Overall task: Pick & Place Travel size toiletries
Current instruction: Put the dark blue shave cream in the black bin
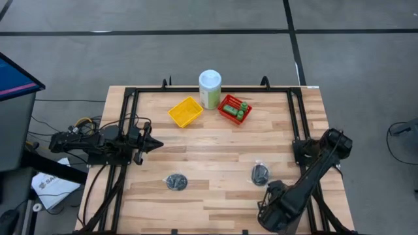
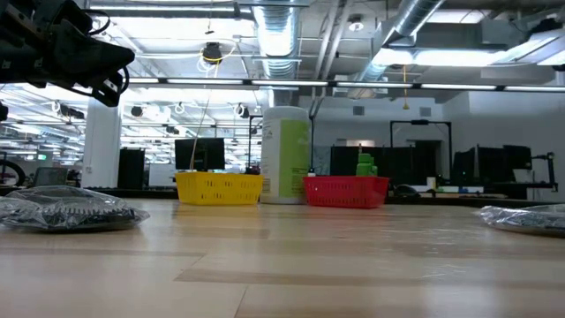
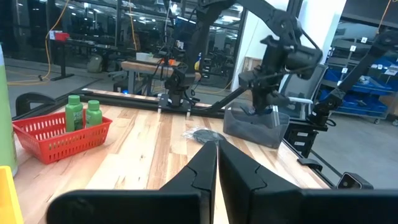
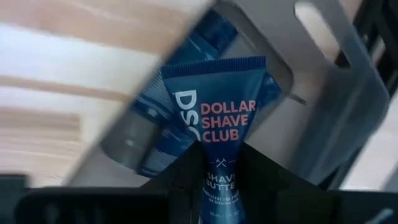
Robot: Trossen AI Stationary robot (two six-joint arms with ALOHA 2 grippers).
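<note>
Wooden table (image 1: 215, 153), red basket (image 1: 234, 108), dim workshop beyond

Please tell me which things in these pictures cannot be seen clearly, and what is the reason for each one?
- Tube in the right gripper: in the high view the arm covers it; only the right wrist view shows it clearly.
- Lower print on the tube: hidden by the fingers.
- Grey container contents: blurred, seen through its open top.
- Wrapped bundles: too small to tell what is inside.
- Green bottles: labels too small.
</note>
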